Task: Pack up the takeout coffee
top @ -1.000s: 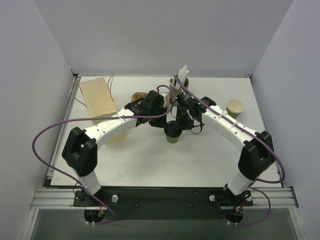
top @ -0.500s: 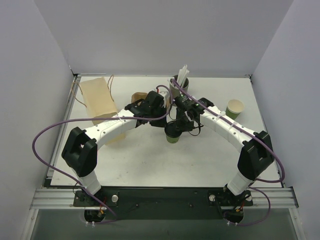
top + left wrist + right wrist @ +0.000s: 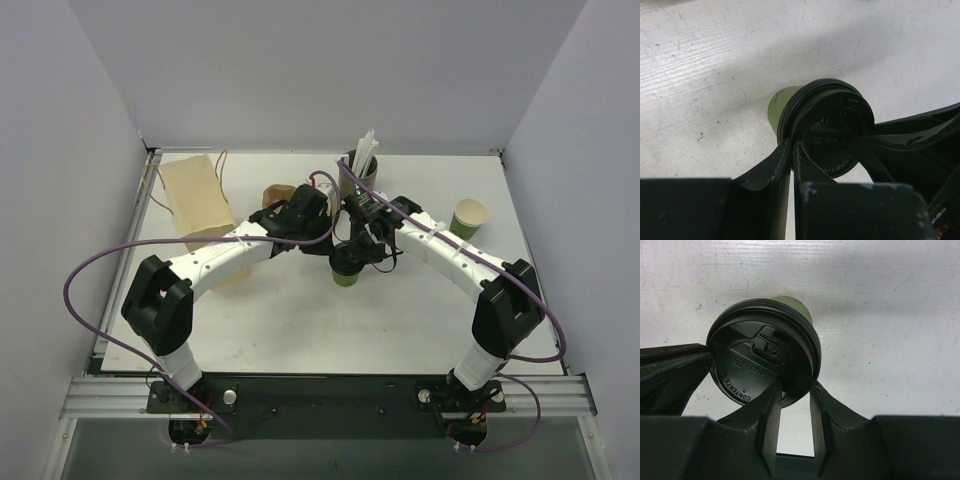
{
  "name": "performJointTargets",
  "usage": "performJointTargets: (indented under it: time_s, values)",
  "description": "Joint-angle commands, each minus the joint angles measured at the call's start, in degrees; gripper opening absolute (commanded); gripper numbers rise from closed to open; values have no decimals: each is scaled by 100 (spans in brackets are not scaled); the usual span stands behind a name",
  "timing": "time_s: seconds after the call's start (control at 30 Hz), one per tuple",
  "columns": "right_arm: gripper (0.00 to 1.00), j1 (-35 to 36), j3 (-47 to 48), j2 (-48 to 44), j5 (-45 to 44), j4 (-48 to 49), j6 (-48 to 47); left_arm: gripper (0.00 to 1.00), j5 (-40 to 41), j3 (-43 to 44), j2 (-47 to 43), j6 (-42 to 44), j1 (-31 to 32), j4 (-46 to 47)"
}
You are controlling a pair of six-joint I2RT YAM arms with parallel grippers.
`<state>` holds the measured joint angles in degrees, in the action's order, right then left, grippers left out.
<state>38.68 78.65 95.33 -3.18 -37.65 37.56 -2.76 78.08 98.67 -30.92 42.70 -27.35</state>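
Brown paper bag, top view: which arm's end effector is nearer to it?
Left. The left end effector is right of the brown paper bag, at the left of the lidded green cup; the right end effector is farther, at its right.

The lid (image 3: 762,352) carries the only lettering. In the right wrist view, raised letters along its lower left rim read "CONTENTS" — the rest of that line is hidden behind a finger. Small embossed figures near the middle are too faint to make out. In the left wrist view the same lid (image 3: 832,132) shows more moulded marks, also unreadable. No other text or label can be read.
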Motion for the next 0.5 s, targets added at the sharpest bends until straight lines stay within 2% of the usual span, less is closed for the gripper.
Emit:
performJointTargets:
  time_s: [0.0,0.23,0.47]
  values:
    - [23,140,-43,302,-209,-261,23,14,233,-373,302,148,169,-604]
    - [23,140,-227,179,-96,-24,172,15,206,-584,161,112,178,-394]
    - [23,18,18,205,10,21,321,30,180,-31,82,358,142,-437]
